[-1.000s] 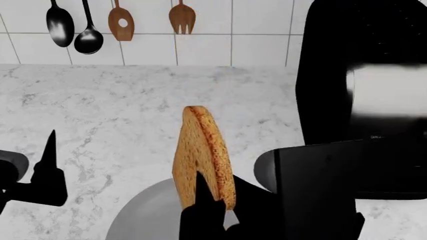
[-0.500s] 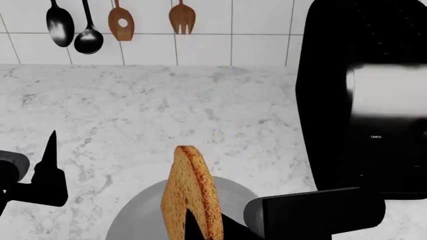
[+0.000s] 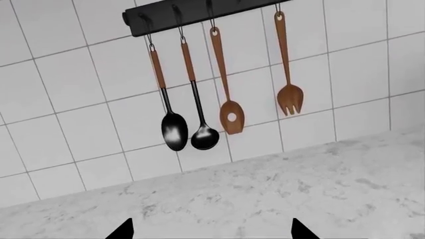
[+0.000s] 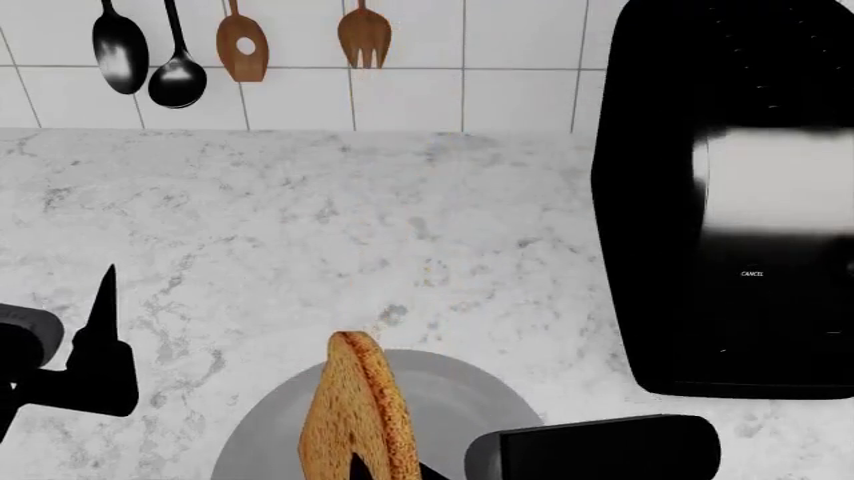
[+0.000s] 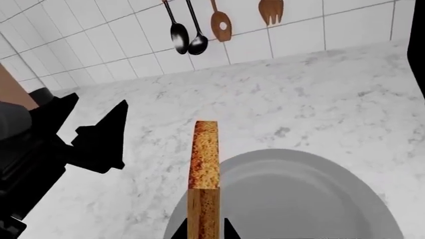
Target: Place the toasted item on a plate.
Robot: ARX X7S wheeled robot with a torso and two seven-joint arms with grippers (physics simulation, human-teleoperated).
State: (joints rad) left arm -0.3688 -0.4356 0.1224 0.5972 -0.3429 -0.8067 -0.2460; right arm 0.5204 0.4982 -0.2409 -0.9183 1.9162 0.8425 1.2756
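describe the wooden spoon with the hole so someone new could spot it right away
Start at the white tiled wall behind the marble counter, where four utensils hang in a row. The slotted wooden spoon is third from the left, between a black ladle and a wooden fork. It alone has a brown bowl with a round hole through it.

One toast slice [image 4: 350, 410], one plate [image 4: 454, 400], one toaster [image 4: 727, 200], four hanging utensils [image 3: 229, 84]
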